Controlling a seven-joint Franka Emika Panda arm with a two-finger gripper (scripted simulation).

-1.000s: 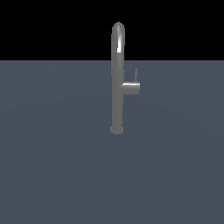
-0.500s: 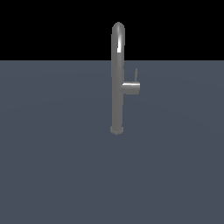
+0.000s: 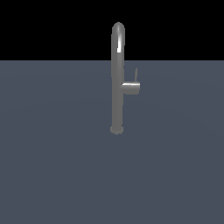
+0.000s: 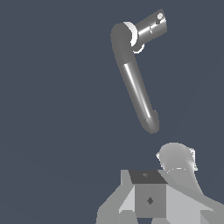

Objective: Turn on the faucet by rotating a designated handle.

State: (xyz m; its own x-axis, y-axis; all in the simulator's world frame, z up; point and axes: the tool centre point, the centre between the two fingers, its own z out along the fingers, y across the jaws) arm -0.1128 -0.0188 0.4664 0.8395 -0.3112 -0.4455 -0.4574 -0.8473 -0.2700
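exterior view: the faucet [image 3: 117, 78] stands upright on the flat grey surface [image 3: 52, 175], a bit toward the exterior view's right of centre. its stub [image 3: 130, 88] sticks out to the exterior view's right about halfway up, and the handle [image 3: 136, 75] is a thin lever pointing straight up from the stub's end. nothing has changed here compared with a second ago or half a second ago: same handle angle, no arm in shot. so i'd say the tap is not turned at all yet.

wrist view: looking down on the faucet [image 4: 133, 83] from above, the gooseneck runs toward the camera and the stub [image 4: 151, 28] points away at an angle. the handle itself is too small to pick out from here. pale grey bits of the claw's [image 4: 151, 199] body sit at the frame edge, well apart from the faucet and touching nothing. the fingertips aren't visible, so can't tell how wide it's open. my guess is it's in the approach step.
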